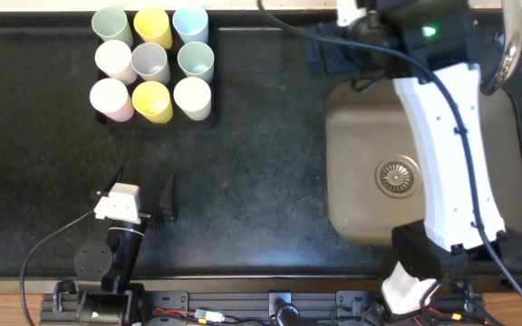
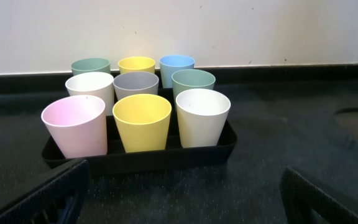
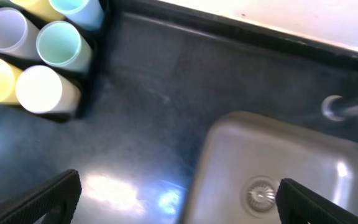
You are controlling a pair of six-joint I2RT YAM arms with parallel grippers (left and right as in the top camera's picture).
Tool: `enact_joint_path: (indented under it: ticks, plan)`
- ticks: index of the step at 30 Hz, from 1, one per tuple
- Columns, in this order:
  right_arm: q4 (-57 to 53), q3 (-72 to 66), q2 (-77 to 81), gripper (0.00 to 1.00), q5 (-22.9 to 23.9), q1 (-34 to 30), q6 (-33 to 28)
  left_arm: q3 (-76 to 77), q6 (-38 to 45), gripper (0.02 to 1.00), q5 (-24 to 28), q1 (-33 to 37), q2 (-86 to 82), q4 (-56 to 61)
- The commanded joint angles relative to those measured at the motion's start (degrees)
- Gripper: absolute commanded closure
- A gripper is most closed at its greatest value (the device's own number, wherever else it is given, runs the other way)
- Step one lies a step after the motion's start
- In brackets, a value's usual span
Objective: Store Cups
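Nine cups stand upright, three by three, in a black tray at the worktop's far edge, left of the middle. The left gripper, fingers spread, faces the tray from well apart, toward the near edge, with bare worktop between. The right gripper, also spread, hangs above the strip between the tray and the sink.

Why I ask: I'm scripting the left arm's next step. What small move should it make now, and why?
Probably none: keep the left gripper still. The gripper is open and empty, and all nine cups already stand upright in the black tray. The right gripper is farther off, by the sink.
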Motion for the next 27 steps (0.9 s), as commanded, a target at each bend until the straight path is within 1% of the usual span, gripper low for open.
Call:
enact_joint_path:
  ticks: [1, 5, 8, 9, 11, 18, 19, 22, 23, 27]
  plan:
    - [5.9, -10.4, -8.1, 0.003, 0.5, -2.3, -5.6, -0.1, 0.9, 0.018, 0.8, -0.2, -0.5, -0.2]
    - [17.7, -29.0, -21.2, 0.005, 0.5, -3.8, -4.9, -0.1, 0.9, 0.018, 0.8, -0.2, -0.5, -0.2]
    - [25.6, -42.2, -31.4, 0.005, 0.5, -5.8, -2.5, -0.1, 0.9, 0.020, 0.8, -0.2, -0.5, -0.2]
    - [29.9, -49.7, -37.6, 0.003, 0.5, -7.3, -1.1, -0.1, 0.9, 0.018, 0.8, -0.2, -0.5, -0.2]
    - [35.3, -58.9, -45.4, 0.003, 0.5, -9.2, 0.2, -0.1, 0.9, 0.018, 0.8, -0.2, -0.5, -0.2]
    - [57.1, -88.0, -71.6, 0.003, 1.2, -10.3, 0.5, -0.1, 0.9, 0.020, 0.8, -0.2, -0.5, -0.2]
    - [62.7, -96.1, -80.1, 0.005, 2.8, -10.3, 0.5, -0.1, 0.9, 0.018, 0.8, -0.2, -0.5, -0.2]
    - [67.4, -104.7, -89.5, 0.003, 5.8, -10.3, 0.4, -0.1, 0.9, 0.018, 0.8, -0.2, -0.5, -0.2]
    - [69.8, -109.6, -95.1, 0.003, 6.8, -10.3, 0.4, -0.1, 0.9, 0.018, 0.8, -0.2, -0.5, -0.2]
    - [71.7, -118.3, -105.4, 0.003, 6.8, -10.3, 0.4, -0.1, 0.9, 0.018, 0.8, -0.2, -0.5, -0.2]
